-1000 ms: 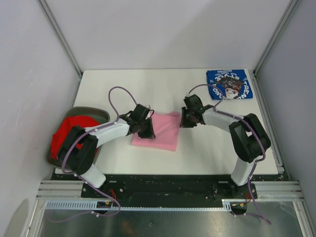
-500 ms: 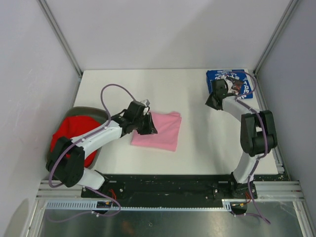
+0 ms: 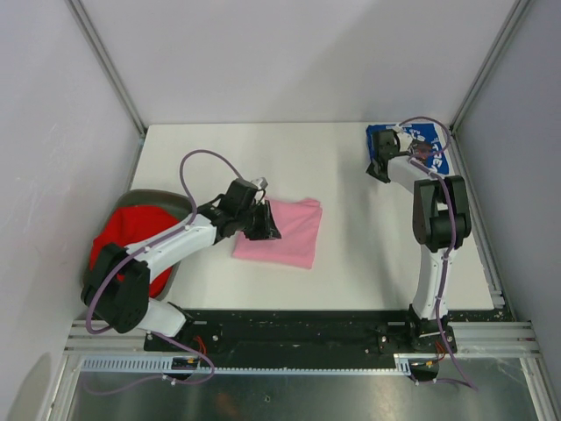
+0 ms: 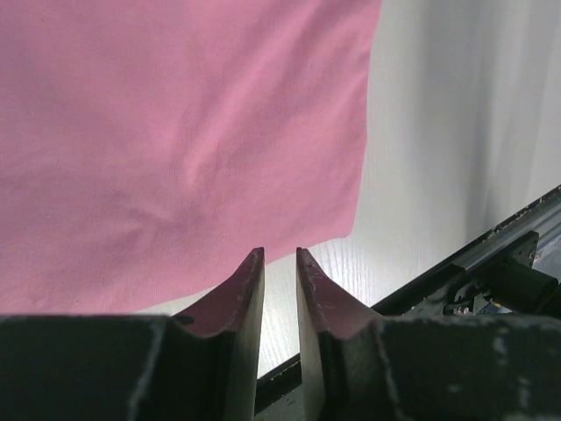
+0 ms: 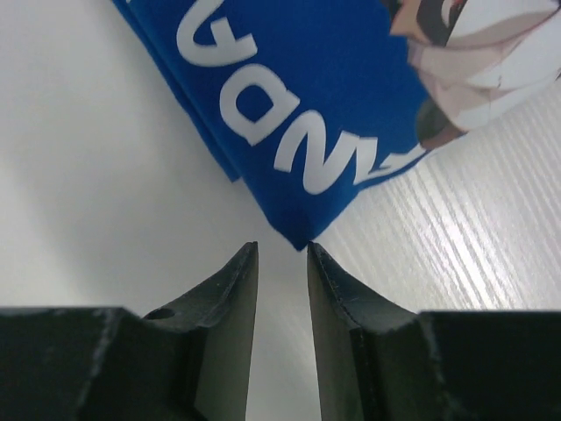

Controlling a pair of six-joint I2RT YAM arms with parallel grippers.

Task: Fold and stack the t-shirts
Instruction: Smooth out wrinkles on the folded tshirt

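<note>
Status: left gripper [image 4: 279, 254] has its jaws parted by a narrow gap with nothing between them, so it grasps nothing. Pink t-shirt [image 4: 175, 132] lies flat on the table [image 4: 421, 132] below the tips. In the wrist view its near edge runs across just beyond them, and its corner sits ahead and to the right of the gap. Bare tabletop to the right of the jaws.

Right gripper [image 5: 282, 247] is the same: slim gap, empty, no cloth pinched. One corner of the blue t-shirt [image 5: 298, 96] points straight at the gap, just ahead of the tips. I can't tell whether it touches them. White lettering is directly ahead, the cartoon print ahead and to the right. A second folded layer edge shows ahead-left.

From the top view, the left gripper [image 3: 266, 224] sits over the middle of the pink t-shirt [image 3: 289, 232], and the right gripper [image 3: 379, 167] at the left edge of the blue t-shirt [image 3: 438, 158]. The two shirts are well apart. Red t-shirt [image 3: 110, 241] is bunched in the grey bin [image 3: 166, 200], well behind the left jaws.
</note>
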